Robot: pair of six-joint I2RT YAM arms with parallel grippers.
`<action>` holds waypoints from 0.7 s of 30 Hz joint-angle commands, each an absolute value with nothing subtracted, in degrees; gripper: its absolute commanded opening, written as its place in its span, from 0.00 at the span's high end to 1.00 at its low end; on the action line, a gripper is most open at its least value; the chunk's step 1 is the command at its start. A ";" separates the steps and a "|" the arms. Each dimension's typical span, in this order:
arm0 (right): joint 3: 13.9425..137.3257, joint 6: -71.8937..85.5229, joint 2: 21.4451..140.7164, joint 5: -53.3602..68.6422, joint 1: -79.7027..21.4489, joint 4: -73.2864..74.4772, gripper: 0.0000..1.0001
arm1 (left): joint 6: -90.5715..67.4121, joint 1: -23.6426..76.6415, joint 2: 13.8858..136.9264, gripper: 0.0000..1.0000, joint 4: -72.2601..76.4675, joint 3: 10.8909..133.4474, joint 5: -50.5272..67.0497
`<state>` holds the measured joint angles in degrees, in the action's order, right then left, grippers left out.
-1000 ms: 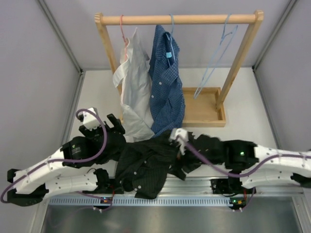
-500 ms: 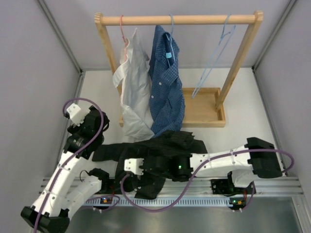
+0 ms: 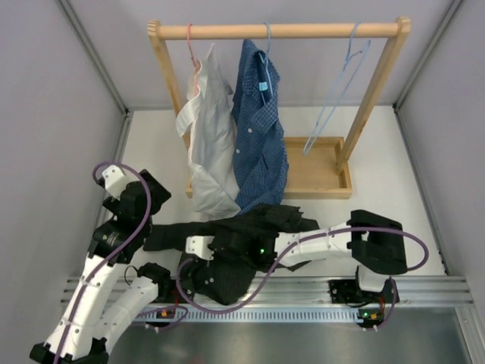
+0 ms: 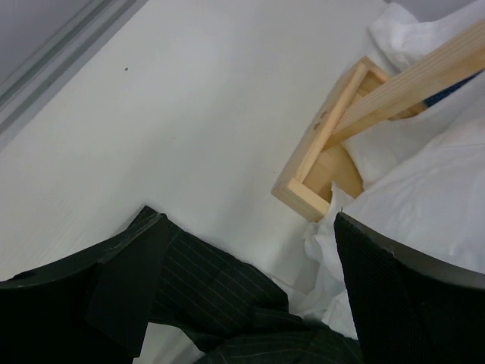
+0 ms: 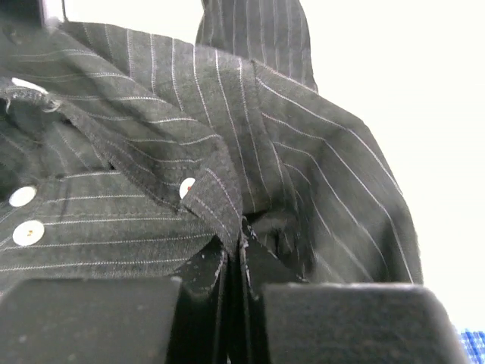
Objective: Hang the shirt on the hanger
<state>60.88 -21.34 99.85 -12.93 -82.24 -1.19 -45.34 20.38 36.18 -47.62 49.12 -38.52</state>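
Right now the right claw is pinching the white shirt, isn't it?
No. The right claw is pinching the black striped shirt, not the white one. The right wrist view shows it closed on a fold of that dark fabric. The white shirt hangs from the rail.

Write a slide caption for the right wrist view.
Right hand pinched shut on a fold of the black striped shirt, white buttons at left.

The left arm [image 3: 87, 292] folds upward at the near left, with the left gripper [image 4: 246, 227] spread wide. The right arm [image 3: 318, 243] reaches leftward along the near edge, and the right gripper [image 5: 235, 254] is pinched tight on the shirt [image 5: 151, 152].
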 commanded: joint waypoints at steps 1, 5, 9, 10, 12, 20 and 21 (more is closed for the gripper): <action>56.02 -16.11 87.95 -14.76 -82.18 -10.71 1.00 | -37.37 20.13 32.36 0.07 -45.88 53.96 -33.76; 48.35 -8.54 72.98 -22.05 -82.26 -11.00 1.00 | -31.83 20.04 30.50 0.07 -45.35 56.34 -24.72; 42.56 2.08 55.69 -36.97 -82.35 -2.22 1.00 | -27.00 20.13 27.34 0.07 -39.41 55.12 -5.09; 41.67 7.68 52.94 -40.57 -82.27 3.02 1.00 | -26.55 20.13 26.29 0.07 -37.29 52.67 -1.01; 40.00 17.42 44.70 -50.16 -82.09 8.93 1.00 | -28.37 20.13 22.86 0.06 -29.41 48.89 11.00; 38.06 37.97 33.66 -61.70 -81.47 29.18 1.00 | -46.39 21.96 25.83 0.02 11.78 19.89 30.50; 37.80 38.75 33.31 -61.61 -81.47 29.09 1.00 | -48.76 24.93 29.06 0.02 16.65 15.43 30.32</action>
<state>38.70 29.04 33.87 -56.01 -81.87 21.32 -40.71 21.47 25.28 -7.75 22.09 21.39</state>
